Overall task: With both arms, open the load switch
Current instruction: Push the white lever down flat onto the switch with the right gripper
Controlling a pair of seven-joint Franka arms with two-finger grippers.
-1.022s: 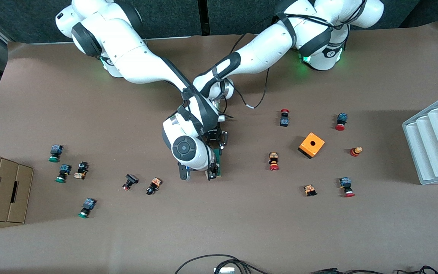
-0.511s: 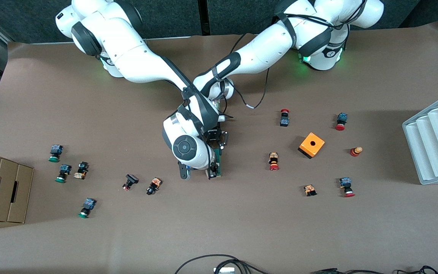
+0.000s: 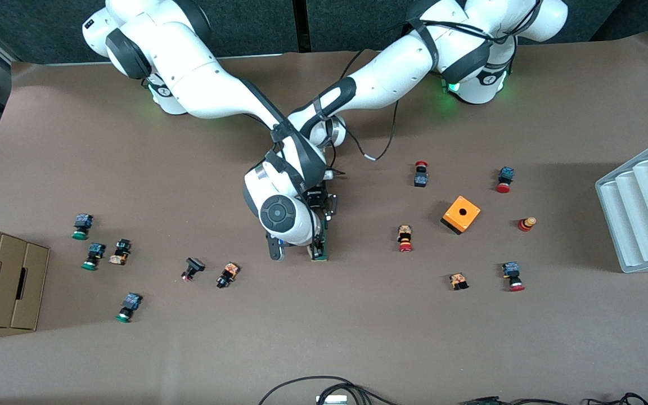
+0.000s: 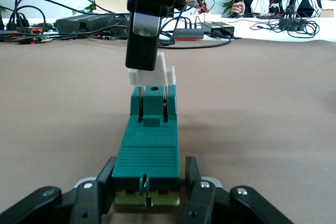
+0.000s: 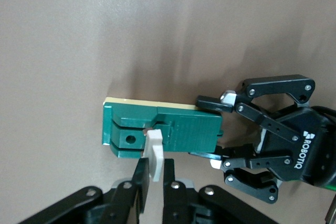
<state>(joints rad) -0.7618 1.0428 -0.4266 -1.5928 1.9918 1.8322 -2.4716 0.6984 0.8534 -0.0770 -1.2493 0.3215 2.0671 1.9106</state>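
Note:
The load switch (image 3: 323, 242) is a narrow dark-green block lying on the brown table near its middle. Its green body (image 4: 149, 150) sits between the fingers of my left gripper (image 4: 148, 182), which is shut on the end nearer the robot bases. A white end piece (image 5: 154, 156) sticks up from the other end. My right gripper (image 5: 153, 177) is shut on this white piece. In the right wrist view the left gripper (image 5: 212, 129) clamps the green body (image 5: 178, 129). In the front view both hands (image 3: 324, 205) overlap above the switch and hide most of it.
An orange box (image 3: 461, 214) with a hole stands toward the left arm's end, with red-capped push buttons (image 3: 405, 238) around it. Green-capped buttons (image 3: 89, 256) lie toward the right arm's end beside a cardboard box (image 3: 3, 275). A grey ribbed tray (image 3: 644, 214) sits at the table's edge.
The right arm's hand has shifted slightly toward the robot bases and the left arm's end. Both grips stay as they were.

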